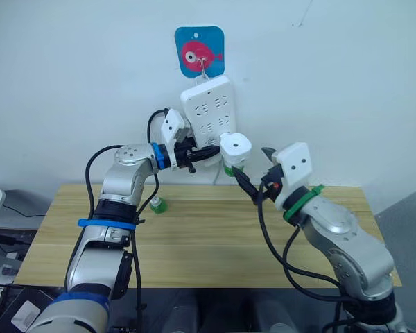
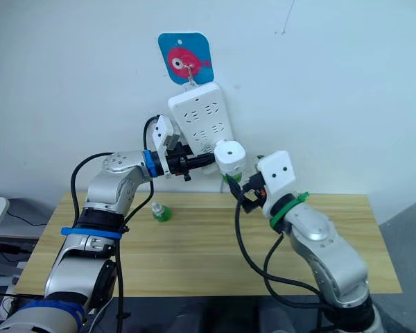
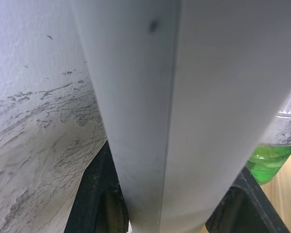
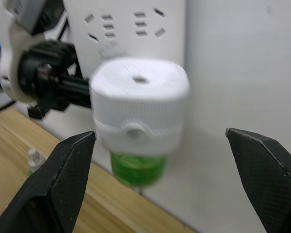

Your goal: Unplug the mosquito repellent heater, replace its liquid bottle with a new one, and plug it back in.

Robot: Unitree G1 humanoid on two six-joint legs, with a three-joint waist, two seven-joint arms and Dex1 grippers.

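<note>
The white mosquito repellent heater (image 1: pixel 236 146) is plugged into the lower right of the hanging power strip (image 1: pixel 206 107). Its liquid bottle (image 4: pixel 138 170), green, is screwed in under the heater. My left gripper (image 1: pixel 212 152) is shut on the strip's lower edge, just left of the heater; the left wrist view shows the white casing (image 3: pixel 184 107) between the fingers. My right gripper (image 4: pixel 177 141) is open in front of the heater, its fingers spread wider than the heater and apart from it. The new one (image 1: pixel 158 204), green with a white cap, stands on the table by the left arm.
The wooden table (image 1: pixel 208 243) runs along the white wall. A blue hook plate with a pink fish (image 1: pixel 200 50) holds the power strip. Black cables hang from both arms over the table.
</note>
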